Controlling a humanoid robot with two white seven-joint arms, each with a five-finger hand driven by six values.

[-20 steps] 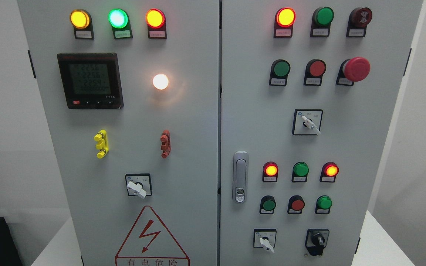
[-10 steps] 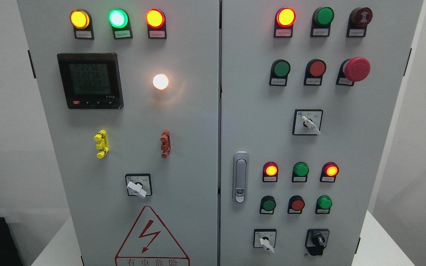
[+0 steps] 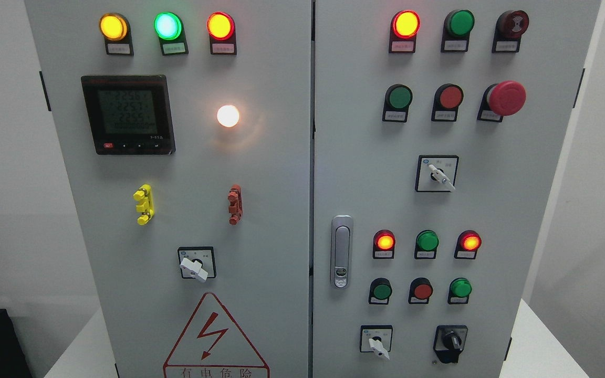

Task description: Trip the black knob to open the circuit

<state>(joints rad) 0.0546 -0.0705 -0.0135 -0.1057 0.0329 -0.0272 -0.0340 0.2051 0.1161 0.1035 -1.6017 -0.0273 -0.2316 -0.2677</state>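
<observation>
A grey electrical cabinet [image 3: 281, 173] fills the view; neither robot hand is seen, so their openness cannot be told. The black knob [image 3: 450, 342] is mounted low on the right door, its grip upright, so the right arm is judged nearer.

Black knob [image 3: 452, 342] on grey cabinet [image 3: 281, 210], red mushroom button [image 3: 506, 98]
</observation>
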